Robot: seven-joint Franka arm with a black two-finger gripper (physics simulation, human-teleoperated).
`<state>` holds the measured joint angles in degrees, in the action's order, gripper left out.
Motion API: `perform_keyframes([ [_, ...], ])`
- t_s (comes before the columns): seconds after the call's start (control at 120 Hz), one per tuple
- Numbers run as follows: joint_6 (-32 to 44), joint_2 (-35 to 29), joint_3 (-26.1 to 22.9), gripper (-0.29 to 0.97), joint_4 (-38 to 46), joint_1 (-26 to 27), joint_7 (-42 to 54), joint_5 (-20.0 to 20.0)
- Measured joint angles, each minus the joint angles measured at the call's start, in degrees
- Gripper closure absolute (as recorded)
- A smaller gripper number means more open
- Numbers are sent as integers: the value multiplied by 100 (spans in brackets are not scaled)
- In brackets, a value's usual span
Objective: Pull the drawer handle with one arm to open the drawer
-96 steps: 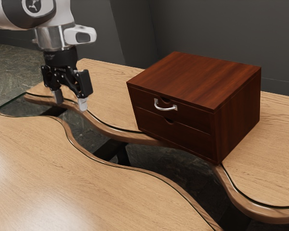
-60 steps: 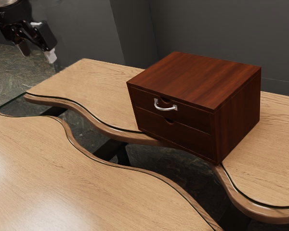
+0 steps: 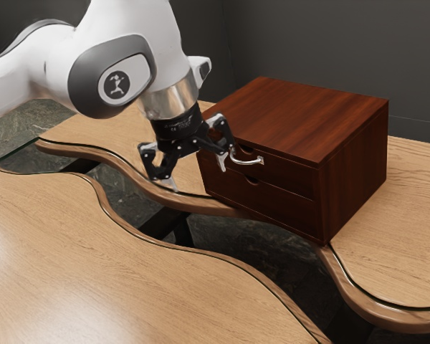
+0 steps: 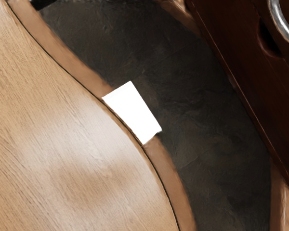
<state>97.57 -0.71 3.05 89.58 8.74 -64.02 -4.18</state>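
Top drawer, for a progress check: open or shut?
Shut: the top drawer sits flush with the lower drawer in the exterior view.

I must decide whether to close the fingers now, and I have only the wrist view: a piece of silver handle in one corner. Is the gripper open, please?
Observer: Yes. In the exterior view the gripper is open, its fingers spread wide.
Operator: Is the handle between them?
Observer: No. The handle lies just past the nearer finger, toward the exterior view's right. I cannot tell whether they touch.
Operator: Is the drawer open at all?
Observer: No. The upper drawer sits flush with the front of the cabinet.
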Motion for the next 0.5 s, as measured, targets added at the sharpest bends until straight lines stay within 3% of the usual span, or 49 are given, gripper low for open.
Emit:
perform_keyframes([
  [0.225, 1387, 503, 90, 8, 97, -98, -1654, -58],
  [0.5, 1926, 660, 152, 10, 307, -219, -2827, -147],
])
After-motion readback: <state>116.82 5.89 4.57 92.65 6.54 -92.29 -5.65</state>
